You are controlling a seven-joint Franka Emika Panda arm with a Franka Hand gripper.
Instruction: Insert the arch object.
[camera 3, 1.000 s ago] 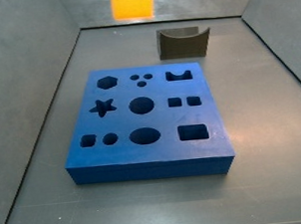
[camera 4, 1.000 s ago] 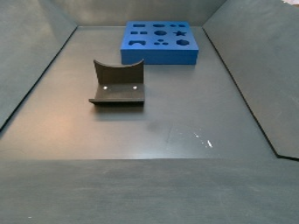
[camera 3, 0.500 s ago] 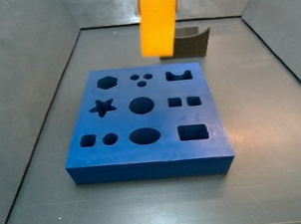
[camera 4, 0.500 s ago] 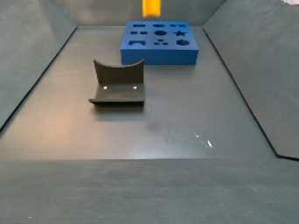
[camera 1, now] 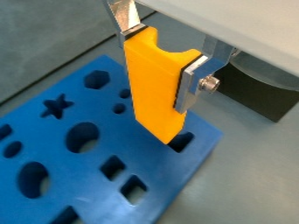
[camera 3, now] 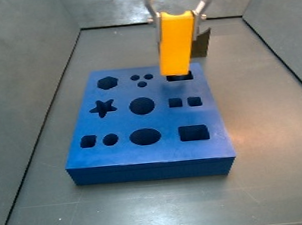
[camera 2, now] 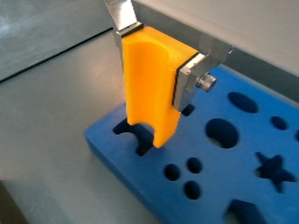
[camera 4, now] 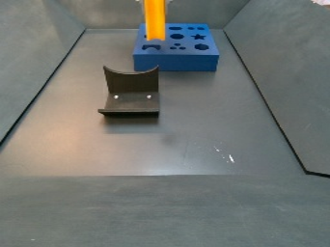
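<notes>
The arch object [camera 3: 177,44] is a bright orange-yellow block, held upright. My gripper [camera 3: 175,12] is shut on its upper part, one silver finger [camera 1: 193,80] on each side, as both wrist views show [camera 2: 158,52]. The blue board [camera 3: 152,168] with several shaped cutouts lies on the floor. The arch object's lower end [camera 2: 156,138] is above the board, near the arch-shaped cutout [camera 2: 131,135] in a corner of the board [camera 2: 128,159]. In a side view the arch object [camera 4: 153,19] stands over the board [camera 4: 180,60].
The dark fixture [camera 4: 129,92] with a concave top stands on the grey floor apart from the board, and shows behind the arch object in a side view [camera 3: 203,41] and in a wrist view [camera 1: 263,87]. Grey walls enclose the floor.
My gripper has come down with the arch object from high above the back of the bin towards the arch-shaped cutout of the board.
</notes>
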